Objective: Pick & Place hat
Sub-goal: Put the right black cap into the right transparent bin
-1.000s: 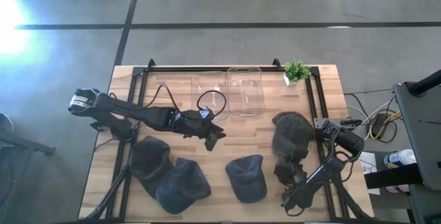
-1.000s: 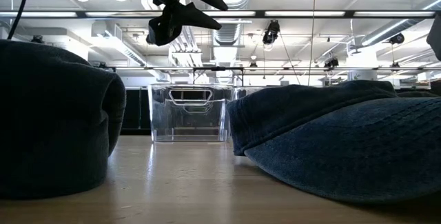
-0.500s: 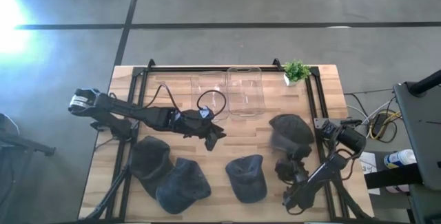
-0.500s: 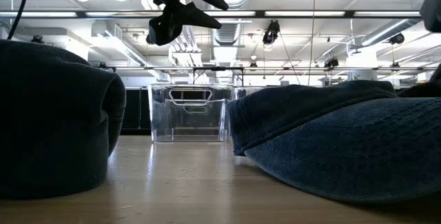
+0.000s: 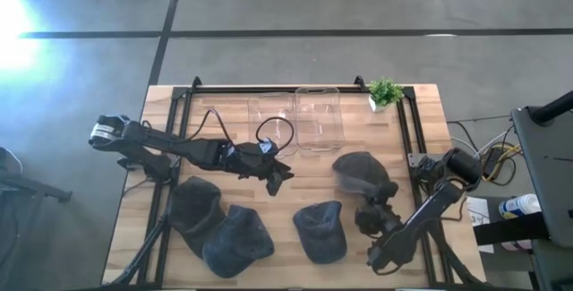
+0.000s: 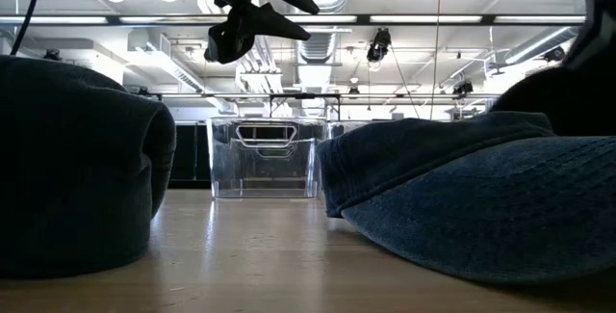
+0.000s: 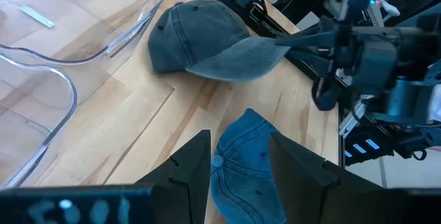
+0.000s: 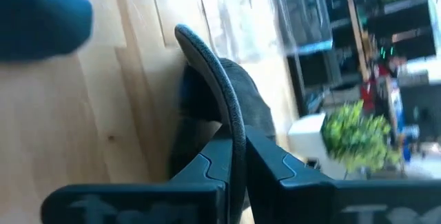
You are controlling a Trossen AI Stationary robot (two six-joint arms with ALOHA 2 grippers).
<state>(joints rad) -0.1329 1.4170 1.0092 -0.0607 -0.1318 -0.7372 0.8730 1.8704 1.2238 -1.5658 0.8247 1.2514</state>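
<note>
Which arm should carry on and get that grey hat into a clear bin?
Right. Its pincer is already shut on the grey hat's brim. The left pincer hangs open and empty over the table's middle, beside the clear bins.

Both arms are dark, slim and jointed. The left arm point(image 5: 179, 150) has a pale round cap at its outer end and thin black cables looping above it. The left claw point(image 7: 238, 162) has two flat, dark, angular fingers. The right claw point(image 8: 234, 156) has black, straight-edged fingers.
</note>
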